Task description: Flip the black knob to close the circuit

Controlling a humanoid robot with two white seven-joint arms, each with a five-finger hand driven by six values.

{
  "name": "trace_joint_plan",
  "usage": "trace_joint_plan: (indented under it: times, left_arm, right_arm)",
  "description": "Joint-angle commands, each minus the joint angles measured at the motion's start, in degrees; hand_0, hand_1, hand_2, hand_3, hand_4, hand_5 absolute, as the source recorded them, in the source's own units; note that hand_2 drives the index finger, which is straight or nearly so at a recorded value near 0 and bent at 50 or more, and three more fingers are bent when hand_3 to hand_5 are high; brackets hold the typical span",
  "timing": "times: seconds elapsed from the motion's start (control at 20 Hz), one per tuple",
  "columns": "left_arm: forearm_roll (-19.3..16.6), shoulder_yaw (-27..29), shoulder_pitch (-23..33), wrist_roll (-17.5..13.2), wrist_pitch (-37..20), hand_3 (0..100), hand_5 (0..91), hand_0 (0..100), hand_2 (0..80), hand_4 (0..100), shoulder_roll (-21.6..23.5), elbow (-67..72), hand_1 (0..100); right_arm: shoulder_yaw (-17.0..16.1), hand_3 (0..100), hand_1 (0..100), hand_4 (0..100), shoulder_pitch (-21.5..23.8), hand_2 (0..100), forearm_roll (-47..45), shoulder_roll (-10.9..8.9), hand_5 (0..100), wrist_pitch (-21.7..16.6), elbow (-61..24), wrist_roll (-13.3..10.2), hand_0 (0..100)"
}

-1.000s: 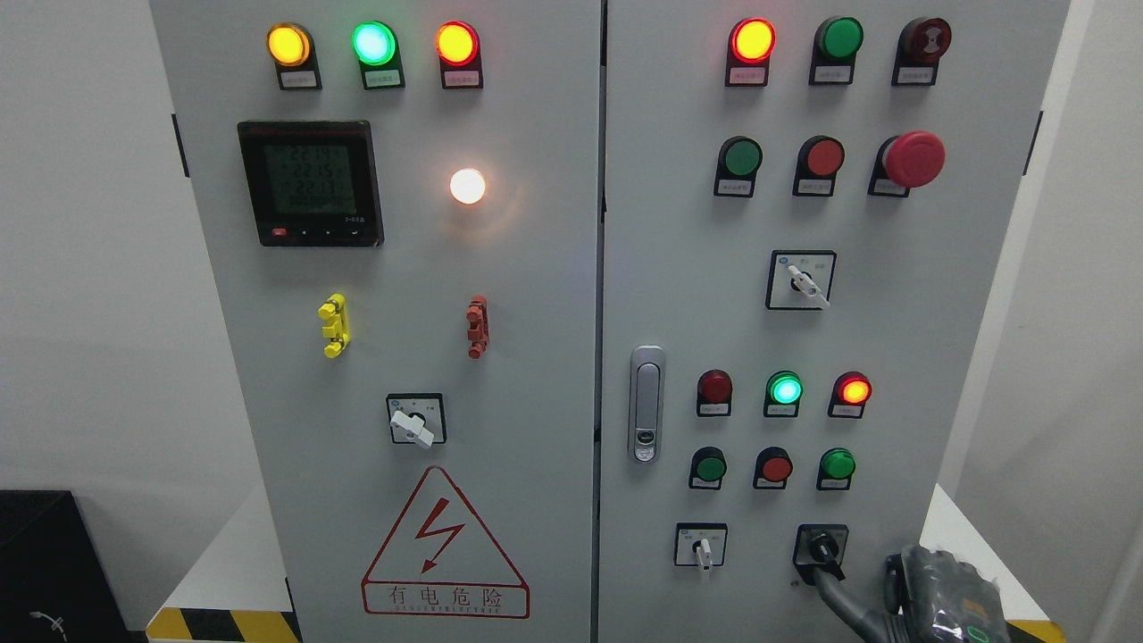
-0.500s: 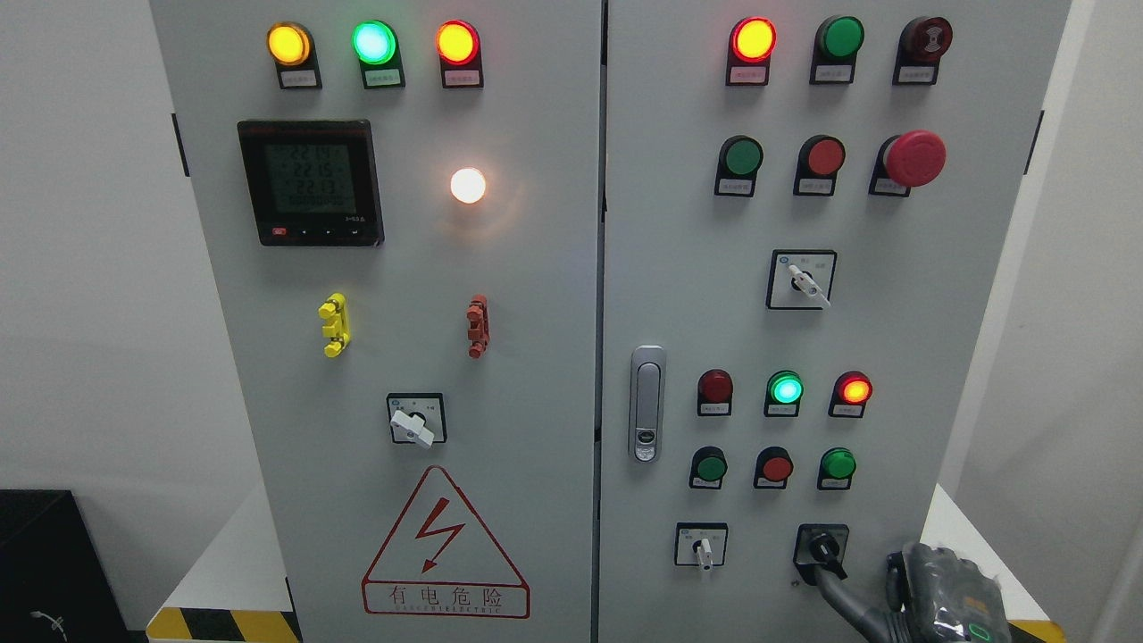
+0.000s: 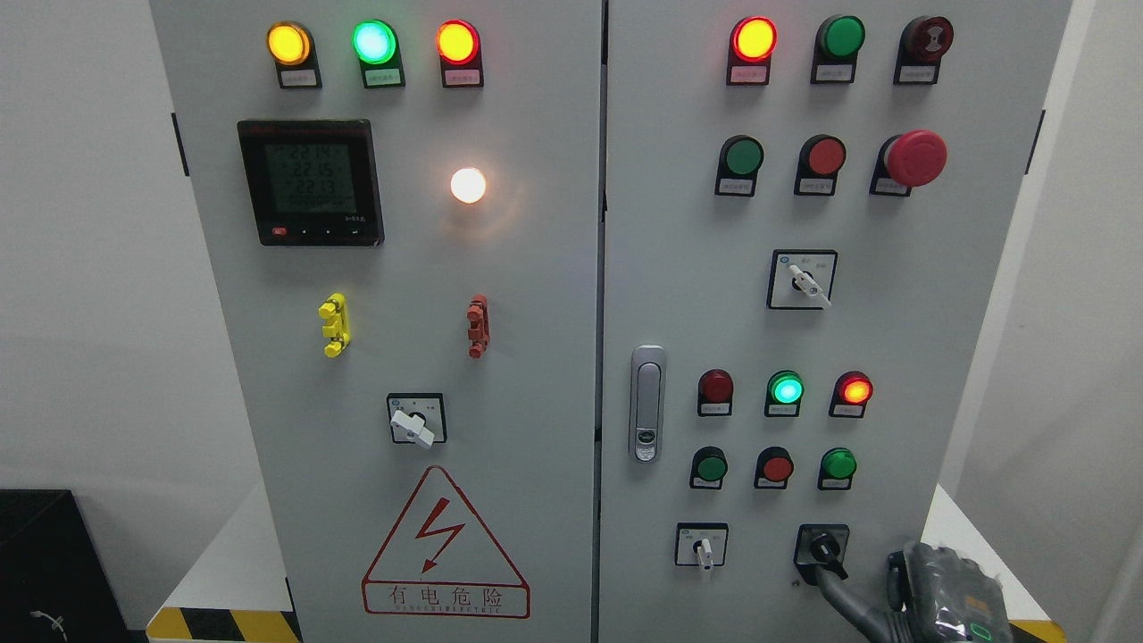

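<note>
We're standing in front of a grey two-door electrical cabinet (image 3: 536,295) with plain white walls either side, and pretty much everything on it sits up and to the left of our right hand (image 3: 938,589), which pokes in at the bottom right corner. Far off to the hand's upper left there's the digital meter (image 3: 310,182), a lit white lamp (image 3: 468,185), a white selector switch (image 3: 413,423) and the red high-voltage warning triangle (image 3: 445,545) on the left door. Closer in, on the right door, there's the door latch (image 3: 646,404), rows of indicator lights and push buttons, the red emergency stop (image 3: 914,158) way above the hand, and a small white-handled switch (image 3: 704,546) off to its left. The thing we actually care about, the black knob (image 3: 826,547), is just up and left of the hand, bottom row of the right door. Its handle runs diagonally, pointing down and to the right, roughly toward the hand, and one dark finger (image 3: 839,594) reaches up to about its lower tip; whether it's truly touching, we can't tell. The lower part of the hand is cut off by the frame, so we can't say how wide the fingers are. Right hand is obviously the one for this; left isn't in view. Nothing here holds anything, no containers to speak of.
</note>
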Motion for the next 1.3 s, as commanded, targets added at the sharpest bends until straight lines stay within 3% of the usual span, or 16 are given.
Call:
trace_joint_plan:
  times: [0.0, 0.65, 1.25]
  left_arm:
    - [-1.2, -1.1, 0.0, 0.0, 0.1, 0, 0.0, 0, 0.0, 0, 0.0, 1.2, 0]
    - [-1.2, -1.2, 0.0, 0.0, 0.0, 0, 0.0, 0, 0.0, 0, 0.0, 1.2, 0]
    - [-1.2, -1.1, 0.0, 0.0, 0.1, 0, 0.0, 0, 0.0, 0, 0.0, 1.2, 0]
  right_arm:
    - [-0.9, 95, 15, 78, 0.0, 78, 0.0, -0.63, 80, 0.0, -0.1, -0.3, 0]
    - [-0.8, 95, 16, 78, 0.4, 78, -1.0, -0.63, 80, -0.1, -0.6, -0.3, 0]
    - [2.8, 94, 16, 78, 2.1, 78, -1.6, -0.37, 80, -0.2, -2.7, -0.4, 0]
